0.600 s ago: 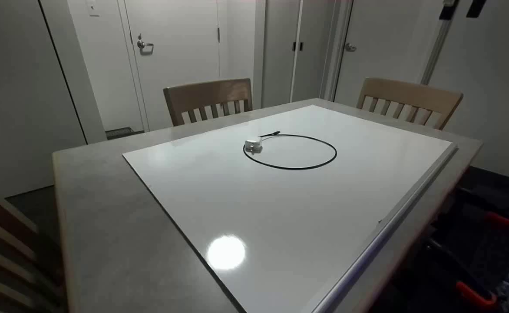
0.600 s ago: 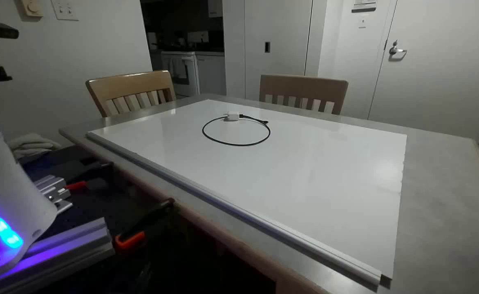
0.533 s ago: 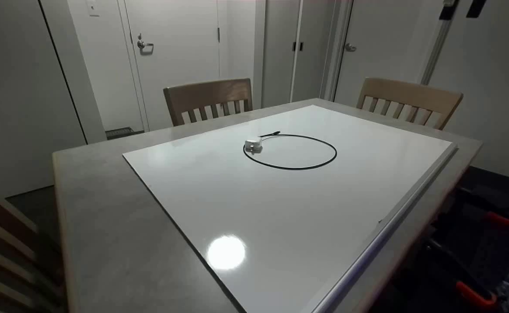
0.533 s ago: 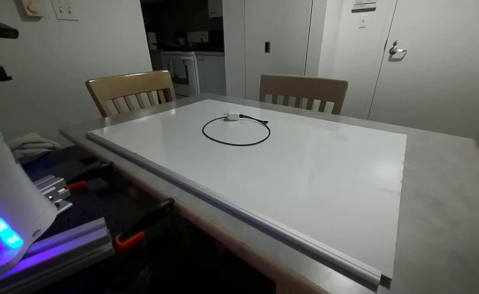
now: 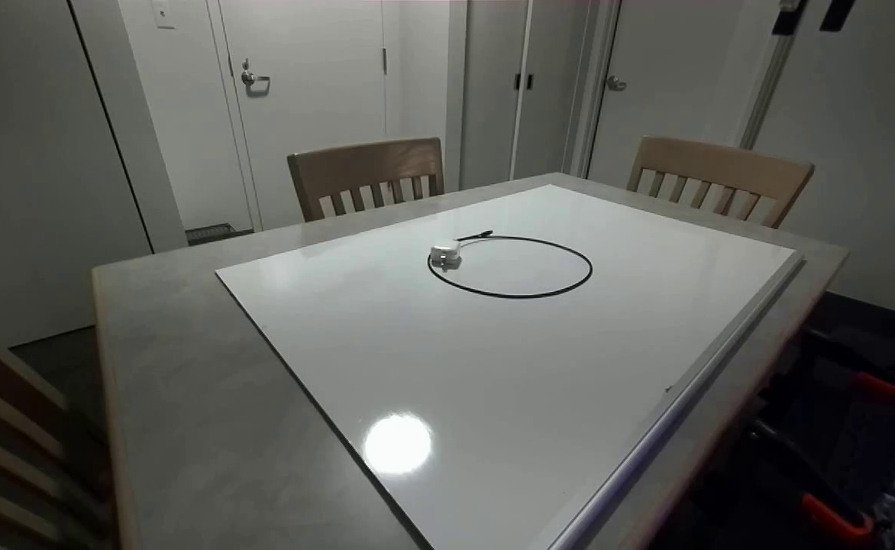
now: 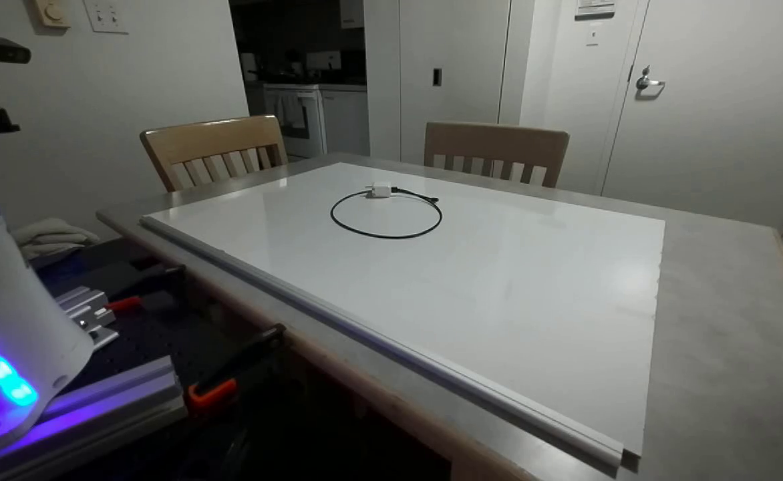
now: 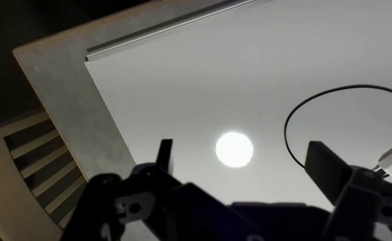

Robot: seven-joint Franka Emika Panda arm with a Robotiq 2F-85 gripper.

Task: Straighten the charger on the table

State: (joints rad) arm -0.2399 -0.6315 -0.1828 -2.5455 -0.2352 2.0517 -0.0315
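The charger is a black cable curled in one wide loop, with a small white plug block. It lies on the white top of the table. In an exterior view, the cable starts at the plug block and its dark free end shows just beside it. My gripper is open and empty above the table in the wrist view. The right finger hides part of the cable there, and the view's edge cuts off the rest. Two dark shapes at an exterior view's top edge look like my fingertips.
A metal rail runs along the panel's edge on the robot's side. The robot base and orange-handled clamps stand beside that edge. Wooden chairs stand around the table. A bright lamp reflection shows on the panel.
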